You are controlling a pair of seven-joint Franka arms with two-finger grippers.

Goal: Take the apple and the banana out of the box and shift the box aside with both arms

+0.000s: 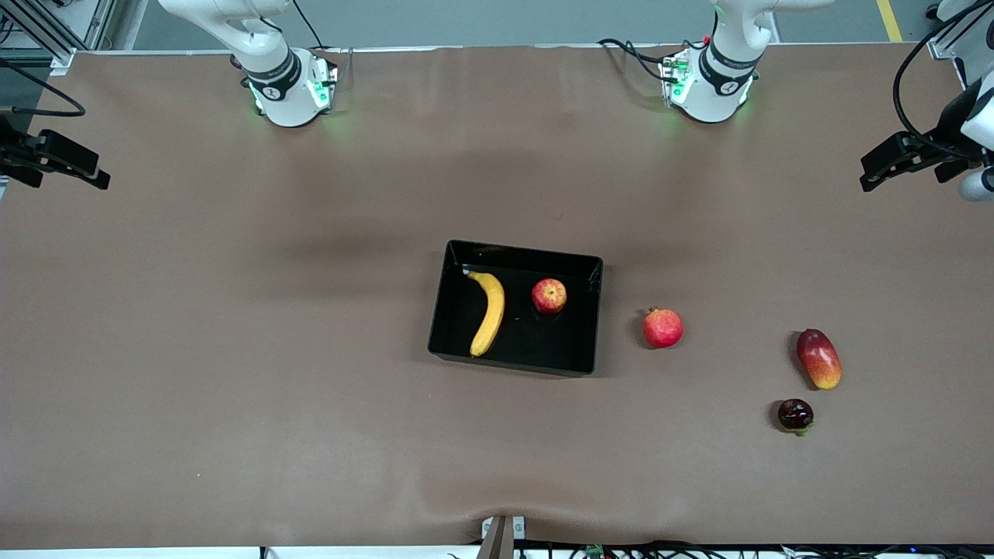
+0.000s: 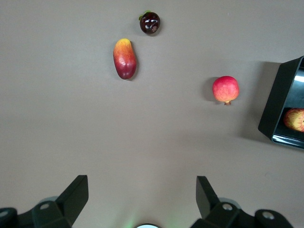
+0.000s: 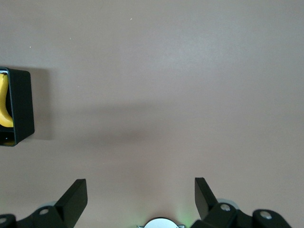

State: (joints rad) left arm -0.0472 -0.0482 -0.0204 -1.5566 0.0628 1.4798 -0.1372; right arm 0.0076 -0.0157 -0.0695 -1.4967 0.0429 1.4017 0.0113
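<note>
The black box (image 1: 524, 253) sits mid-table. The yellow banana (image 1: 489, 312) and the small red apple (image 1: 549, 296) lie inside it, apart from each other. My right gripper (image 1: 97, 175) hangs open and empty over the right arm's end of the table, away from the box. My left gripper (image 1: 870, 175) hangs open and empty over the left arm's end. The left wrist view shows its open gripper (image 2: 141, 190) over bare table, a corner of the box (image 2: 280, 99) and the apple (image 2: 295, 119). The right wrist view shows its open gripper (image 3: 141, 190), the box's end (image 3: 23, 107) and part of the banana (image 3: 4, 104).
A red pomegranate (image 1: 662, 328) lies beside the box toward the left arm's end. A red-yellow mango (image 1: 818, 359) and a dark round fruit (image 1: 795, 414) lie farther that way. The left wrist view shows the pomegranate (image 2: 225, 89), mango (image 2: 125, 58) and dark fruit (image 2: 149, 23).
</note>
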